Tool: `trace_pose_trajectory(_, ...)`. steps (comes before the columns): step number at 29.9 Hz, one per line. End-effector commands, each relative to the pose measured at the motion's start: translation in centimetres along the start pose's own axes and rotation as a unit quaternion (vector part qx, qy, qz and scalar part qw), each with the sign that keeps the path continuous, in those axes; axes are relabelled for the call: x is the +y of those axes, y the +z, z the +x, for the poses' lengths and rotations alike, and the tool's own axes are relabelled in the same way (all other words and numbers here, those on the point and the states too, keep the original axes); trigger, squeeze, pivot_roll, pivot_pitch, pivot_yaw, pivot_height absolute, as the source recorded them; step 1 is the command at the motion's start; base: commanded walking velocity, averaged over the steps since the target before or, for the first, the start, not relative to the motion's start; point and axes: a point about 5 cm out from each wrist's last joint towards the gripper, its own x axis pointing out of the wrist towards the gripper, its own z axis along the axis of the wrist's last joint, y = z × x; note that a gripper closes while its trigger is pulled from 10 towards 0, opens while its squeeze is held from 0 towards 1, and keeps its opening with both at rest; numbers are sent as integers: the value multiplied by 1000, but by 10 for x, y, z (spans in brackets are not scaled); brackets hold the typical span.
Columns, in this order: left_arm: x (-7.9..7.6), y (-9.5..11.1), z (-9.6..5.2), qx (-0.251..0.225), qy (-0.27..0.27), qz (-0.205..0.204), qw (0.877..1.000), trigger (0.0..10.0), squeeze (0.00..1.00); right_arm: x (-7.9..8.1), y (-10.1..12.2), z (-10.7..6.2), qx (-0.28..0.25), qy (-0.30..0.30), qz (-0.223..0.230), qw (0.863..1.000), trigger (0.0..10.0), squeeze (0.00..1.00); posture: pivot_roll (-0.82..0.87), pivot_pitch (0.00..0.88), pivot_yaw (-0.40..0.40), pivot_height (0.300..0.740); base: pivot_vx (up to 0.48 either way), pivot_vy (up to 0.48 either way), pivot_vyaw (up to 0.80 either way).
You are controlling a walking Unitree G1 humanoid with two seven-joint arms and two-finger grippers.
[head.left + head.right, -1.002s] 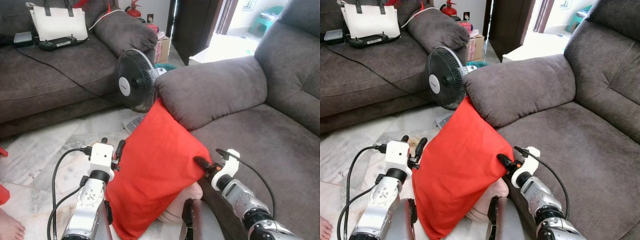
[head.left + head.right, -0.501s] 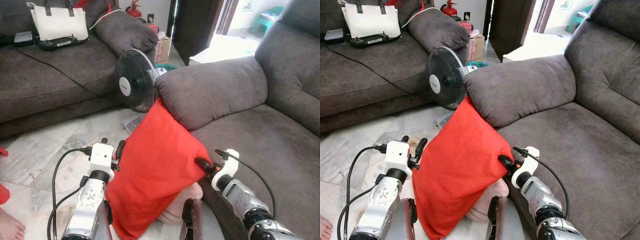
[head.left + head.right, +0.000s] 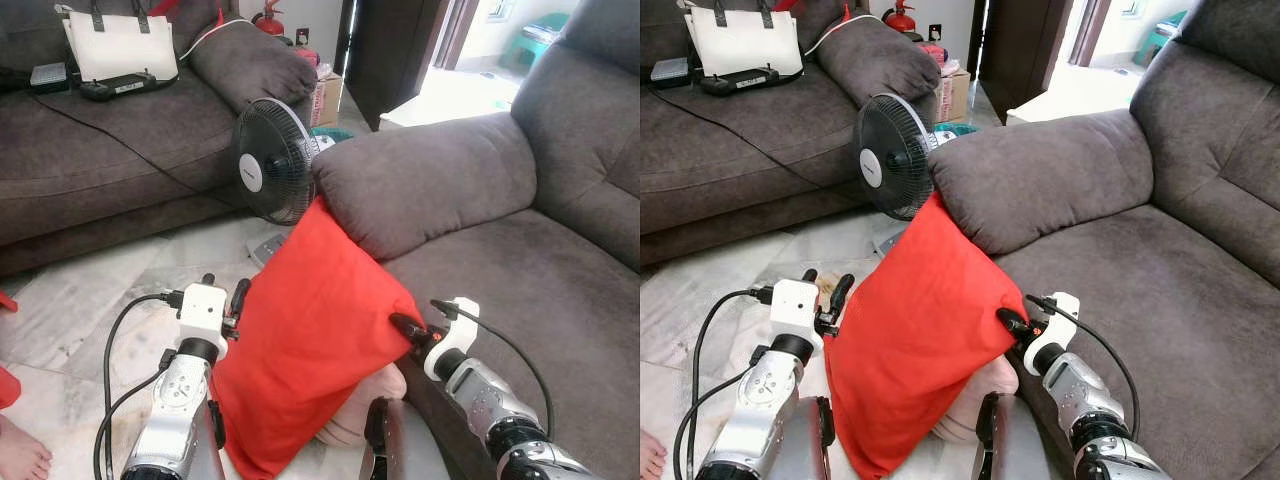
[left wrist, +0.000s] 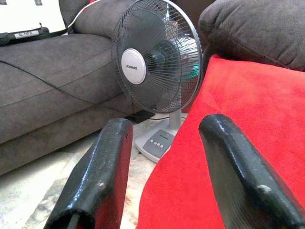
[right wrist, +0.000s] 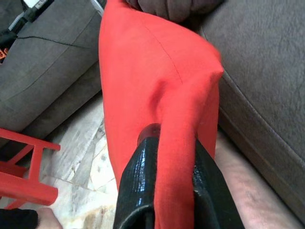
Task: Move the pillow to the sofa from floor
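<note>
Marbled floor tiles [image 3: 90, 300] are lying between two dark brown sofas. On the left sofa [image 3: 110, 150] a white bag [image 3: 118, 45] is standing upright against the backrest, its contents hidden, and a black device [image 3: 115, 88] is lying in front of it with a cable running across the seat. A bare foot [image 3: 20, 455] is showing at the lower left edge. The left gripper [image 3: 237, 300] is being held against the left edge of the red pillow [image 3: 315, 340]; in the left wrist view its fingers [image 4: 97, 176] are standing well apart, one over the cloth and one beside it, with nothing clamped between them. A black table fan [image 3: 270, 165] is standing on the floor behind the pillow. The pillow is being held tilted, off the floor, its top corner touching the underside of the right sofa's armrest [image 3: 430, 175] and its right side lying against the seat front. The right gripper [image 3: 403, 325] is pinching a fold at the pillow's right corner, the fingers [image 5: 138, 181] being closed tightly on the cloth. The right sofa [image 3: 560, 250] is filling the right side, with a bright doorway [image 3: 450, 60] behind it.
</note>
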Motion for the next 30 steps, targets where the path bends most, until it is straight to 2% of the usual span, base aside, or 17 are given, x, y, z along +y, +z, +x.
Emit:
trace_pose_trajectory(1,-2,-1,2,7,-9,0,1000,10000,0,3,10,0,-23,11,-24,999,0,0,130,0,-130,500,0,0,0)
trace_pose_trajectory(2,-2,-1,2,7,-9,1,1000,10000,0,5,14,0,-34,18,-51,998,0,0,132,0,-128,500,0,0,0)
trace_pose_trajectory(3,-2,-1,3,6,-9,1,1000,10000,0,6,15,-1,-39,19,-64,997,10000,0,131,0,-126,500,0,0,0)
trace_pose_trajectory(8,1,0,2,4,-9,5,1000,10000,0,12,24,-6,-73,26,-113,991,10000,0,124,0,-117,500,0,0,0)
trace_pose_trajectory(9,2,0,3,3,-9,7,1000,10000,0,17,25,-9,-84,33,-131,987,10000,0,122,0,-113,500,0,0,0)
trace_pose_trajectory(10,2,0,3,3,-9,7,1000,10000,0,17,25,-9,-84,33,-131,987,10000,0,122,0,-113,500,0,0,0)
trace_pose_trajectory(13,3,2,3,1,-10,9,1000,10000,0,30,30,-14,-108,42,-159,980,10000,0,120,0,-104,500,0,0,0)
trace_pose_trajectory(15,4,2,2,0,-12,11,1000,10000,0,43,33,-19,-132,45,-194,971,10000,0,110,0,-95,500,0,0,0)
trace_pose_trajectory(19,2,1,3,3,-24,13,1000,10000,0,61,28,-29,-148,67,-197,967,10000,0,97,0,-76,500,0,0,0)
trace_pose_trajectory(24,0,1,4,2,-32,13,999,10000,0,65,24,-36,-147,54,-198,968,10000,0,89,0,-66,500,0,0,0)
trace_pose_trajectory(30,-2,2,5,1,-40,13,999,10000,0,73,21,-36,-140,61,-197,968,10000,0,93,0,-64,500,0,0,0)
